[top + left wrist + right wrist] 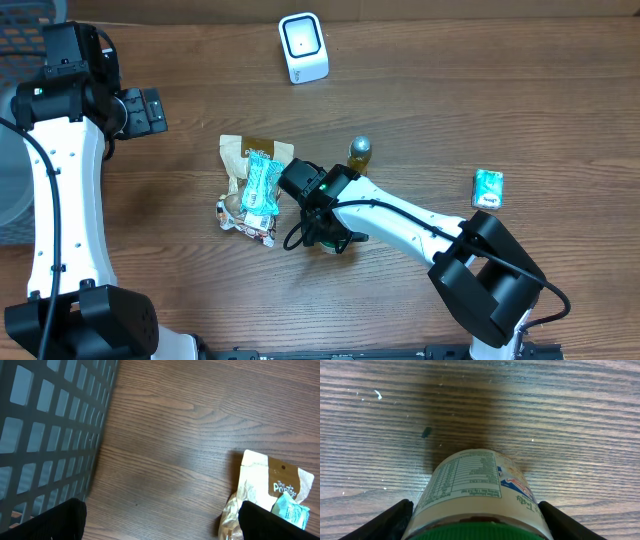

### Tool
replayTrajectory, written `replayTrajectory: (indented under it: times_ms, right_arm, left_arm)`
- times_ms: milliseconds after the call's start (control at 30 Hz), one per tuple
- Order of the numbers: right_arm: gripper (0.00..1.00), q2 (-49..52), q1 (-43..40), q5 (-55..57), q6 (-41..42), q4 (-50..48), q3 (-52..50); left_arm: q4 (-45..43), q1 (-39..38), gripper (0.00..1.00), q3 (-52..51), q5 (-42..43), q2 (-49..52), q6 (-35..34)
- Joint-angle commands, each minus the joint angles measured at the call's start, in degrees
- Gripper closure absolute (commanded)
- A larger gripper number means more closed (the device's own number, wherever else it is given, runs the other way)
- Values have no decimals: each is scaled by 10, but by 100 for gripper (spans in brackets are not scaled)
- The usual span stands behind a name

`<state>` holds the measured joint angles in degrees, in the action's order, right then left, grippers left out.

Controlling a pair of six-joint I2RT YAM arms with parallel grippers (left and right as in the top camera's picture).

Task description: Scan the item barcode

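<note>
Right wrist view: the right hand (476, 517) clasps a green-capped jar (470, 482), fingers against both sides, cap toward the wrist, base toward the table (580, 405) (nutrition label facing the camera). The white scanner (302, 48) stands well apart, at the far edge. The left hand (148, 110) gapes wide, empty.

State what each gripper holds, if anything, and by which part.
The right gripper holds a white-labelled container with a green lid, clamped at its sides near the lid. The left gripper is open and holds nothing.
</note>
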<state>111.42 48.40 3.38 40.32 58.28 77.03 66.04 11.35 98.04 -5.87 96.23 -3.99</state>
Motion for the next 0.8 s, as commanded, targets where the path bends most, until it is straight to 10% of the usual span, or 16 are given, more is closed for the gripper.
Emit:
replayTrajectory:
  times_ms: [0,767]
  right_arm:
    - [24,0,-2,3,5,2,2]
    - [27,0,-2,4,17,5,1]
  left_arm:
    - [0,-1,0,11,-3,-7,12]
    - [0,-1,0,11,-3,-7,12]
